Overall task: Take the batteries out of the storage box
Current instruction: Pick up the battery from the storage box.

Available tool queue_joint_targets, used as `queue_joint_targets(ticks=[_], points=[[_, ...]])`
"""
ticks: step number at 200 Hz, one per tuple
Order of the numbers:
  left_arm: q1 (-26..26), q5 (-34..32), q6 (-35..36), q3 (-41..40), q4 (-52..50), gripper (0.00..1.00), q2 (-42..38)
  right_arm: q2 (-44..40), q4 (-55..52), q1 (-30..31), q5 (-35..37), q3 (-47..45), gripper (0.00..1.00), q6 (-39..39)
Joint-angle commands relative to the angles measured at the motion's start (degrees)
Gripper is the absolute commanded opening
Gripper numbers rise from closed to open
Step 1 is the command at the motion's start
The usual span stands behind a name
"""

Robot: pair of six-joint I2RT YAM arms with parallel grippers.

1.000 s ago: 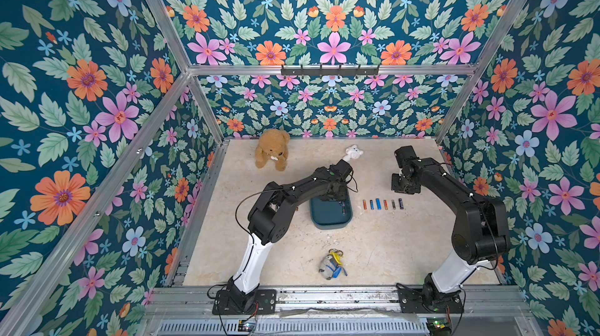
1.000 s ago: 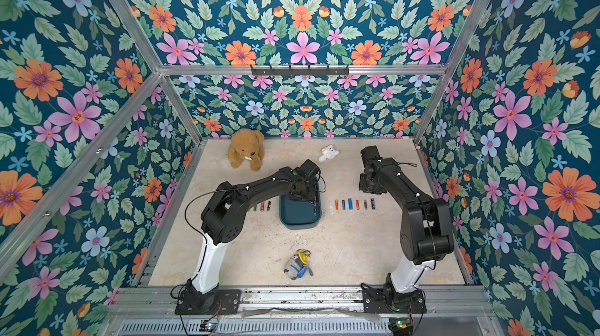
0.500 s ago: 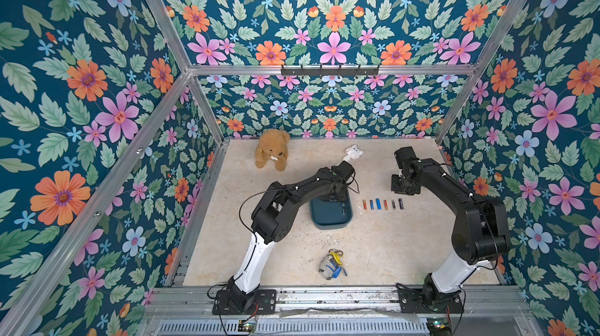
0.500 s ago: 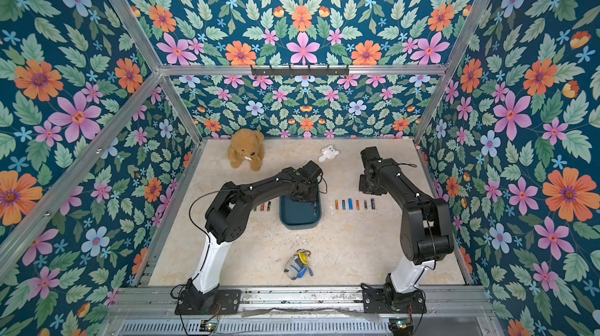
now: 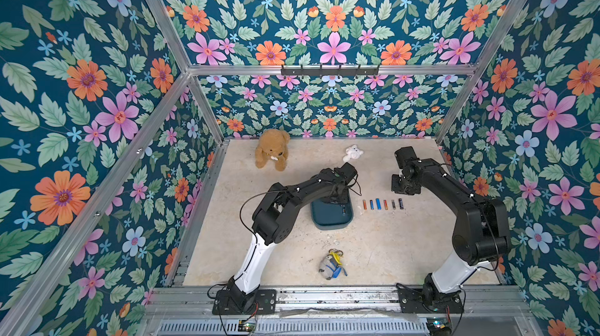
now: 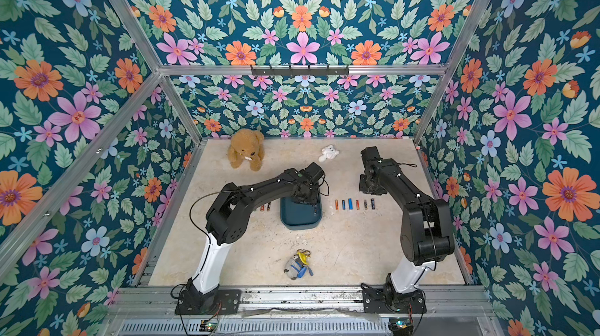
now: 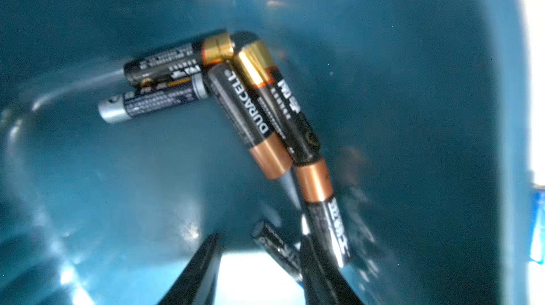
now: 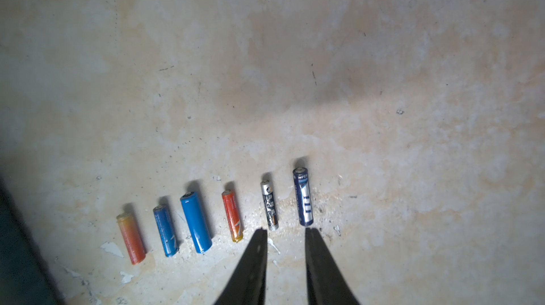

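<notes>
The teal storage box (image 5: 331, 220) (image 6: 300, 222) lies mid-table. My left gripper (image 7: 261, 237) is down inside it, open; in both top views the wrist hides its fingers. Several black batteries with copper or gold ends (image 7: 250, 117) lie bunched on the box floor (image 7: 413, 82). A slim black battery (image 7: 274, 244) rests between the fingers, against one of them, with a wide gap to the other. Right of the box, several coloured batteries (image 5: 381, 203) (image 8: 194, 221) lie in a row. My right gripper (image 8: 286, 229) hovers open at that row's end, holding nothing. A few more batteries (image 6: 264, 207) lie left of the box.
A brown teddy bear (image 5: 272, 152) and a small white plush (image 5: 353, 153) sit near the back wall. A small grey plush toy with a yellow clip (image 5: 331, 264) lies toward the front. Flowered walls close in the table on three sides.
The left arm has shifted slightly over the box, its jaws staying in the box. The right arm has not moved.
</notes>
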Motion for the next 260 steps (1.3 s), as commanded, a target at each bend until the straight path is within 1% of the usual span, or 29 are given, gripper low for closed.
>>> queue_joint_targets(ticks=[1,29,46,68,99,141,205,260], points=[[-0.2,0.3,-0.2,0.2,-1.3,0.50,-0.4,-0.4,-0.5,0.0,0.2,0.6,0.28,0.0],[-0.5,1.0,-0.5,0.4,-1.3,0.50,0.5,-0.5,-1.0,0.0,0.7,1.0,0.28,-0.1],[-0.8,1.2,-0.6,0.2,-1.3,0.47,0.7,-0.6,-1.2,0.0,0.8,1.3,0.28,-0.1],[-0.8,1.4,-0.7,-0.2,-1.3,0.42,0.7,-0.4,-1.4,0.0,0.7,1.6,0.28,-0.1],[-0.8,1.2,-0.7,-0.5,-1.4,0.32,0.4,-0.4,-1.6,0.1,0.7,2.1,0.27,-0.1],[-0.8,1.2,-0.7,-0.4,-1.6,0.24,0.1,0.0,-1.6,0.6,0.7,2.2,0.27,0.0],[-0.8,1.2,-0.8,-1.3,-1.7,0.16,-0.5,0.0,-1.7,1.1,1.0,2.1,0.28,0.3],[-0.7,2.8,-1.8,-2.2,-0.4,0.15,-2.2,0.2,-1.9,1.6,1.1,2.4,0.28,0.7]])
